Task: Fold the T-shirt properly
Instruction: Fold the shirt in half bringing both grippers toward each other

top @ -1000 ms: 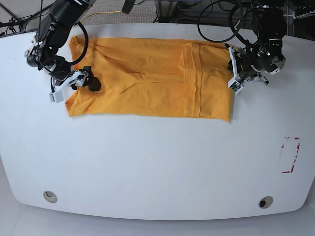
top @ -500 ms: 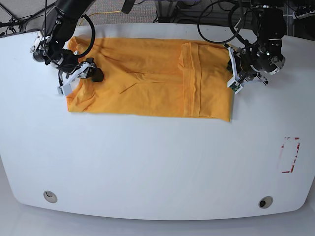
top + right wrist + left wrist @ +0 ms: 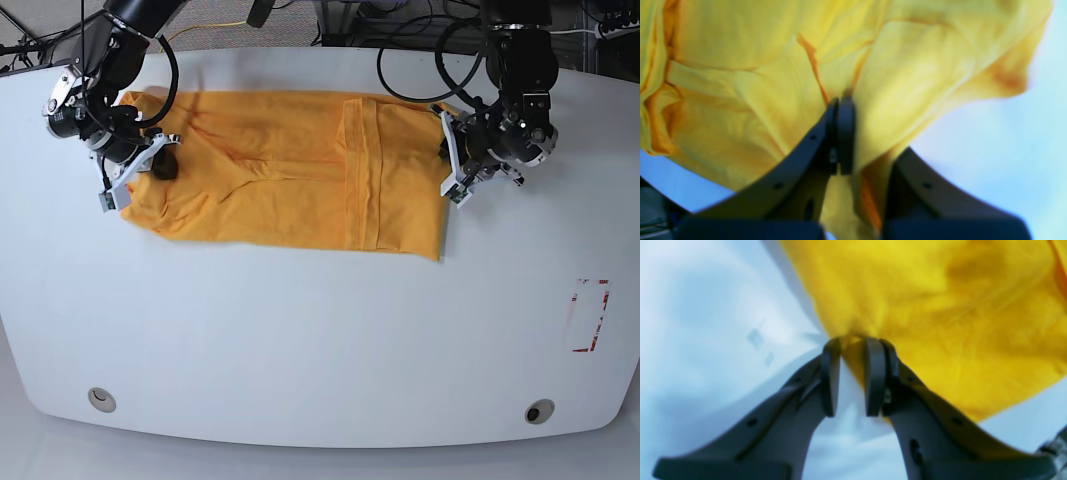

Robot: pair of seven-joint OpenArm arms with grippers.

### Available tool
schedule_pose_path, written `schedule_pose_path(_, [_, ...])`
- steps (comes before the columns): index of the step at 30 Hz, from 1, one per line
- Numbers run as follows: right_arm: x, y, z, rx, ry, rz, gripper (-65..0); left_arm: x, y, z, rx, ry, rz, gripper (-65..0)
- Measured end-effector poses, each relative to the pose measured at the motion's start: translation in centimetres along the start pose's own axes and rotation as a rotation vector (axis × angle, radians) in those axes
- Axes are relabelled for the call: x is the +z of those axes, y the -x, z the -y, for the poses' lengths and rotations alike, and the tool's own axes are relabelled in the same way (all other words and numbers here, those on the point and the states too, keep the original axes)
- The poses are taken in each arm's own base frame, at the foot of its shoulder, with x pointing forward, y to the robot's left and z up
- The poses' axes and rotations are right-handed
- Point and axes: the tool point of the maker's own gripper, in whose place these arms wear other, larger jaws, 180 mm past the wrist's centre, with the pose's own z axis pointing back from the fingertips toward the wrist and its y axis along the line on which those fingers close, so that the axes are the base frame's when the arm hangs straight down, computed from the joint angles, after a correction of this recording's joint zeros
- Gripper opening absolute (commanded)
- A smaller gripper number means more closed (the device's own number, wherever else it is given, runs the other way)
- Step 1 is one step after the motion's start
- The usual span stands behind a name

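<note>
T-shirt (image 3: 285, 170) now shifted left w/ both arms; right hand (image 3: 841, 100), left hand (image 3: 852, 344) both pinching fabric.

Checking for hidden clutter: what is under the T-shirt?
Only the white table shows around the T-shirt. The shirt lies mostly flat, with no bulge, but whatever is beneath it is covered. A folded strip lies on top.

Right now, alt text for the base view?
An orange-yellow T-shirt lies spread across the far part of a white table. The right end effector pinches its left end and the left end effector its right edge.
</note>
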Motion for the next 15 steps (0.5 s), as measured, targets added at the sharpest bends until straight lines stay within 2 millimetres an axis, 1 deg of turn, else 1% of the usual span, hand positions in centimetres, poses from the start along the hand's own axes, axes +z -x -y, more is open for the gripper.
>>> schedule_pose_path(3, [0.5,-2.0,-0.1,0.041,0.015,0.039,-65.0,-1.4,-2.3,0.3,0.036,0.034,0.041,-54.3])
schedule_pose_path(5, [0.8,-3.0,0.3,0.071,0.021,0.050,-65.0,-2.3,-3.9,0.6,0.057,0.064,0.067,-54.3])
schedule_pose_path(7, [1.2,-4.3,0.7,0.122,0.022,0.038,-65.0,-3.2,-5.5,1.1,0.080,0.102,0.092,-54.3])
schedule_pose_path(8, [1.4,-4.9,0.5,0.141,0.007,0.030,-65.0,-3.5,-6.2,1.3,0.087,0.115,0.106,-54.3])
schedule_pose_path(10, [1.5,-6.1,-0.4,0.150,-0.041,0.065,-65.0,-4.4,-7.7,1.9,0.107,0.158,0.129,-54.3])
schedule_pose_path(12, [1.7,-7.8,-1.9,0.151,-0.116,0.140,-65.0,-5.1,-9.1,2.8,0.122,0.198,0.150,-54.3])
schedule_pose_path(15, [1.8,-8.6,-3.5,0.150,-0.192,0.181,-65.0,-5.9,-10.2,3.9,0.111,0.238,0.174,-54.3])
